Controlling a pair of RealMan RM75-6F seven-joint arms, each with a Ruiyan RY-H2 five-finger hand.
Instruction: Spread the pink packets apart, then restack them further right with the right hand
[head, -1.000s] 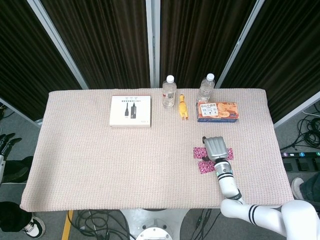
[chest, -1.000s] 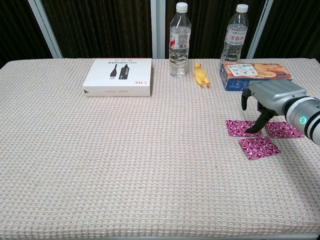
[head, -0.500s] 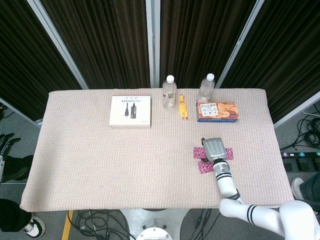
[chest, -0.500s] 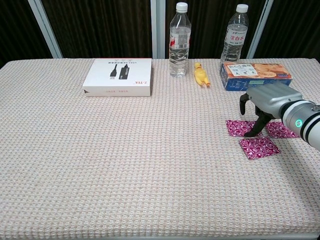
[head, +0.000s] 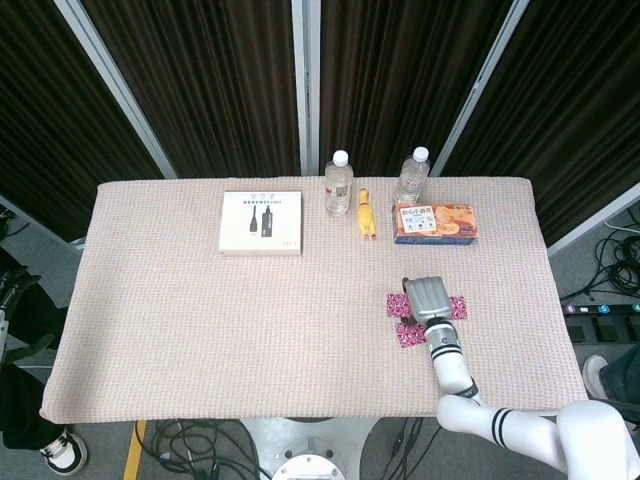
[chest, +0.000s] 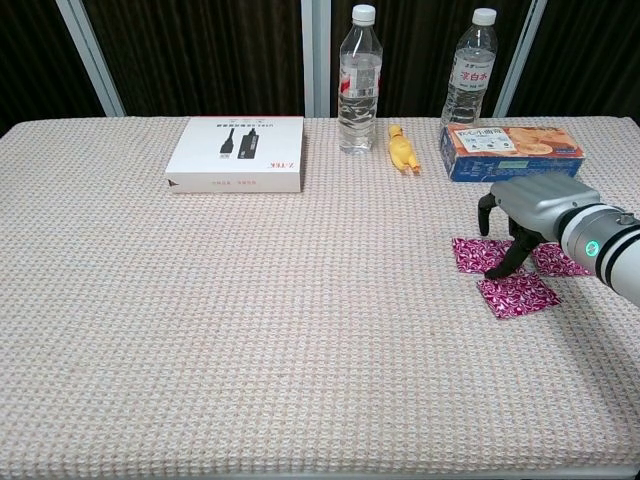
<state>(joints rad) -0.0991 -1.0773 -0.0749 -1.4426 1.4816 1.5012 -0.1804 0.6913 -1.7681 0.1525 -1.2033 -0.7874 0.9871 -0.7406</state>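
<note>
Three pink patterned packets lie spread on the table's right side: a left one (chest: 468, 253) (head: 397, 303), a right one (chest: 561, 261) (head: 458, 306) and a front one (chest: 518, 294) (head: 409, 335). My right hand (chest: 522, 213) (head: 428, 297) hovers over them, grey back up and dark fingers spread downward. One fingertip (chest: 494, 270) touches the near right corner of the left packet. The hand holds nothing. A dark sliver of my left hand (head: 10, 288) shows at the far left edge, off the table; its fingers are too small to read.
Along the back stand a white product box (chest: 238, 153), two water bottles (chest: 359, 80) (chest: 469, 75), a small yellow toy (chest: 402, 150) and an orange-and-blue snack box (chest: 510, 151). The table edge (head: 560, 300) runs well to the right of the packets.
My right hand has slid slightly left and toward the front, its fingertip moving down to the left packet's near corner. The packets have barely shifted.
</note>
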